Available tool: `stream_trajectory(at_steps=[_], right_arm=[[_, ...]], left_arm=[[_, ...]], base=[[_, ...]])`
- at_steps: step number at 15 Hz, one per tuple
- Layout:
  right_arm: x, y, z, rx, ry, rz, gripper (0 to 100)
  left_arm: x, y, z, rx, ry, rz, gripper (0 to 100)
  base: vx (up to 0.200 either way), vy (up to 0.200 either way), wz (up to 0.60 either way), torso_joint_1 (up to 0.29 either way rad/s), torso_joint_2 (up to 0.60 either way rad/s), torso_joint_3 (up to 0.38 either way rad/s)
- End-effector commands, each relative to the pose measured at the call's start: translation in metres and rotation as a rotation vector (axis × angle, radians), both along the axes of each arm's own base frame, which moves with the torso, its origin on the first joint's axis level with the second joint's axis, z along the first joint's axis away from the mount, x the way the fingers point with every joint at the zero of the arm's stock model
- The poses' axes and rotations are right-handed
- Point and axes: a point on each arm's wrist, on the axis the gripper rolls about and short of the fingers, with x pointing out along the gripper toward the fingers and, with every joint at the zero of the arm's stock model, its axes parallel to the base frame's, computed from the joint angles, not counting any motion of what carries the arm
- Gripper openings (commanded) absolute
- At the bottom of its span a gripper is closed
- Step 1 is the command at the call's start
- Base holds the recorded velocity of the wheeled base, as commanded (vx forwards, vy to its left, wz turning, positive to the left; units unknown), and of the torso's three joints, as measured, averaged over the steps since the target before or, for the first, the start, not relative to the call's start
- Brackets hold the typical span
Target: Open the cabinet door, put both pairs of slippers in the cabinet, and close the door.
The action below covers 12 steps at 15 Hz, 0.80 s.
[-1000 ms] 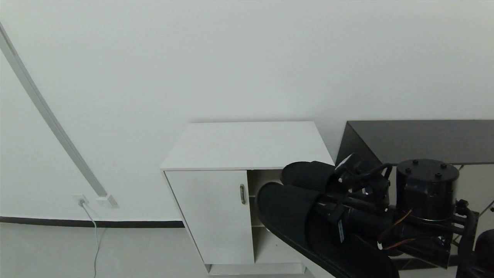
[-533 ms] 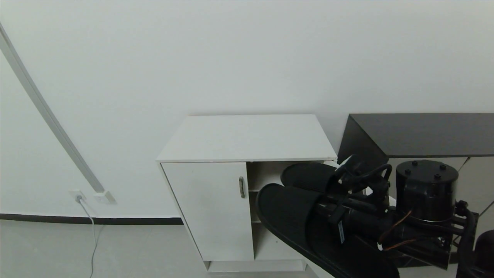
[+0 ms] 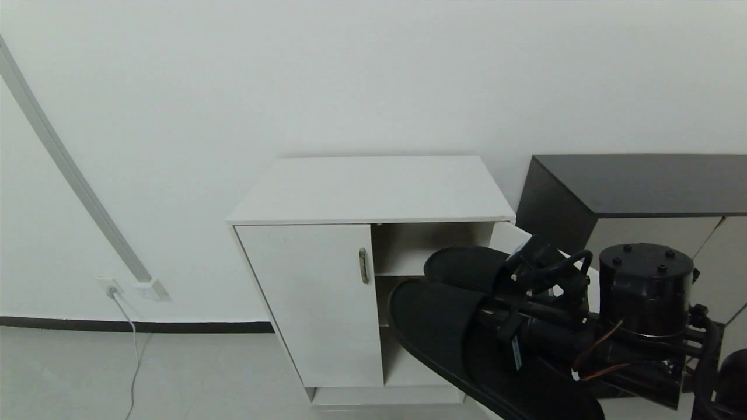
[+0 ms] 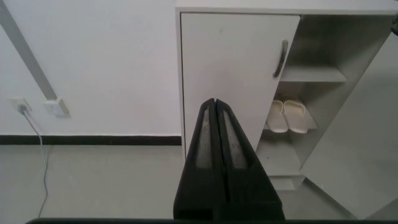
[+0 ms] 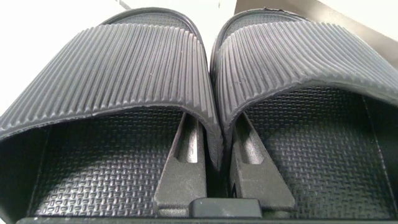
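The white cabinet (image 3: 367, 186) has its left door (image 3: 309, 303) closed and its right door (image 3: 513, 236) swung open, so the shelves show. A pale pair of slippers (image 4: 289, 116) lies on a lower shelf inside. In front of the open side, a black pair of slippers (image 3: 443, 315) hangs side by side, toes toward the cabinet. My right gripper (image 5: 214, 127) is shut on them, with its fingers (image 5: 186, 162) under the ribbed straps (image 5: 124, 68), pinching the two inner strap edges together. My left gripper (image 4: 214, 106) is shut and empty, pointing at the closed door (image 4: 236, 56).
A black-topped cabinet (image 3: 642, 184) stands right beside the white cabinet. On the wall at left are a slanted conduit (image 3: 70, 169) and a socket (image 3: 108, 287) with a cable down to the floor. Bare grey floor (image 3: 175, 373) lies left of the cabinet.
The head view has shifted: the cabinet now sits higher in the picture and more of its open inside shows. The right gripper keeps the black slippers in the same place.
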Motion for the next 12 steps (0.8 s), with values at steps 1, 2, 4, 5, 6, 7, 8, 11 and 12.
stream_trajectory(at_steps=[1, 2, 4, 5, 6, 7, 8, 11, 12], right_arm=[[-0.0008, 0.0, 0.0003, 0.0, -0.001, 0.003, 0], [-0.001, -0.0002, -0.0002, -0.003, 0.0, 0.003, 0], [-0.001, -0.0002, -0.0001, -0.002, -0.001, 0.003, 0], [-0.001, -0.0002, -0.0001, -0.002, -0.001, 0.003, 0], [-0.001, -0.0002, -0.0001, -0.002, -0.001, 0.003, 0], [-0.001, -0.0002, -0.0001, -0.002, -0.001, 0.003, 0], [-0.001, -0.0002, -0.0001, -0.002, -0.001, 0.003, 0], [-0.0023, 0.0003, 0.0004, -0.001, -0.002, 0.008, 0], [-0.0032, 0.0006, -0.0004, -0.003, 0.0, 0.011, 0]], left_arm=[[0.0001, 0.0, 0.0, -0.001, 0.001, 0.001, 0], [0.0001, 0.0, 0.0, 0.001, 0.001, 0.0, 0], [0.0001, 0.0, 0.0, 0.001, 0.001, 0.001, 0], [0.0001, 0.0, 0.0, 0.001, 0.001, 0.001, 0], [0.0001, 0.0, 0.0, 0.001, 0.001, 0.001, 0], [0.0001, 0.0, 0.0, 0.001, 0.001, 0.0, 0], [0.0001, 0.0, 0.0, -0.001, 0.001, 0.0, 0], [0.0001, 0.0, 0.0, -0.001, 0.001, 0.001, 0], [0.0001, 0.0, 0.0, -0.001, 0.001, 0.0, 0]], base=[[0.0, 0.0, 0.0, -0.232, 0.55, 0.31], [0.0, 0.0, 0.0, -0.232, 0.56, 0.334], [0.0, 0.0, 0.0, -0.222, 0.55, 0.325], [0.0, 0.0, 0.0, -0.222, 0.54, 0.32], [0.0, 0.0, 0.0, -0.217, 0.52, 0.315], [0.0, 0.0, 0.0, -0.188, 0.53, 0.33], [0.0, 0.0, 0.0, -0.188, 0.51, 0.31], [0.0, 0.0, 0.0, -0.188, 0.51, 0.323], [0.0, 0.0, 0.0, -0.168, 0.5, 0.325]])
